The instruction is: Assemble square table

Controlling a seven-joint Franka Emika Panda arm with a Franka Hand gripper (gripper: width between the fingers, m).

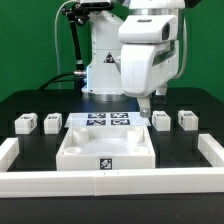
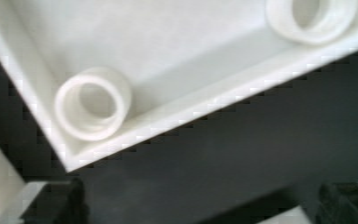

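The slab (image 1: 105,148) of the square table looks like stiff, light moulded plastic, smooth enough to slip under a loose pinch. I judge its raised rim (image 2: 194,115) the best place to take hold: it is a thin upright wall that wide-set jaws can straddle, and a spot near a corner should give the firmest bearing. The four leg blocks (image 1: 52,122) seem small, rigid and light, each easy to pinch across its flat sides. The slab is white and square and lies hollow side up, with round white sockets (image 2: 91,102) at its inner corners and a black-and-white marker (image 1: 103,162) on its front face. It sits in the middle of the dark surface (image 1: 35,105), just in front of the marker board (image 1: 105,120), with two leg blocks in a row on each side, all inside a low white barrier wall (image 1: 110,182). The jaws stand wide and empty, hanging close over one corner of the slab and touching nothing that I can see
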